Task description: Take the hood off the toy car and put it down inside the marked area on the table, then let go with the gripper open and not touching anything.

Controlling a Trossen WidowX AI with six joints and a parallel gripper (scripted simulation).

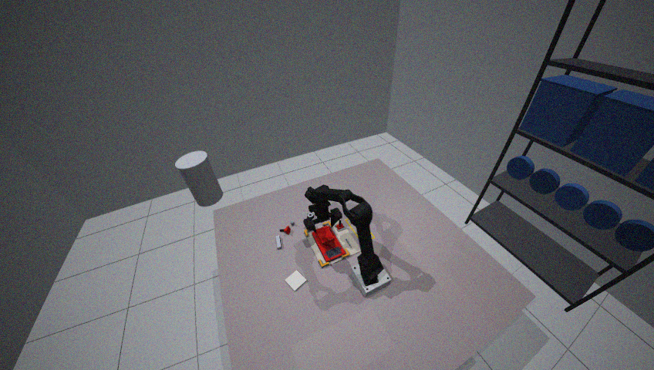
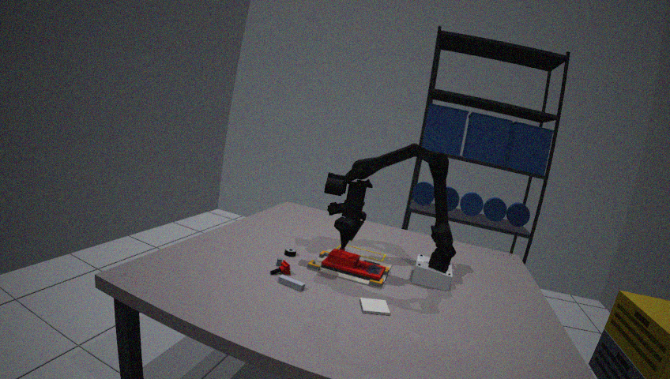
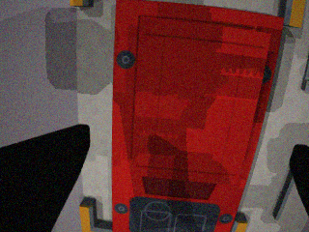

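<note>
Wide open, the pincer [image 1: 324, 225] [image 2: 344, 246] [image 3: 193, 146] holds nothing, with 1 finger out past each long side of the toy car [image 1: 331, 257] [image 2: 362, 270] [image 3: 121, 169]. The hood [image 1: 326, 236] [image 2: 340, 257] [image 3: 203, 111], which I take to be the raised red block, sits on the car. The step in hand looks like lining up for the grasp.

Do it well by keeping the 2 fingers parallel to the hood's long sides and the hood midway between them, then lowering straight. Stop with the pads at the block's flanks, above the car body; too deep, and they could clamp the body too. Whether they are low enough already, I cannot tell. Close gently, so both sides meet the hood together, and lift level until it is free.

Mind the small red piece with a dark stem [image 1: 339, 225], close beside 1 finger: a sideways drift could knock it. The yellow outline [image 1: 372, 237] [image 2: 362, 250], likely the marked area, lies on the table beyond it; set the hood down flat there, open wide, and rise vertically.
</note>
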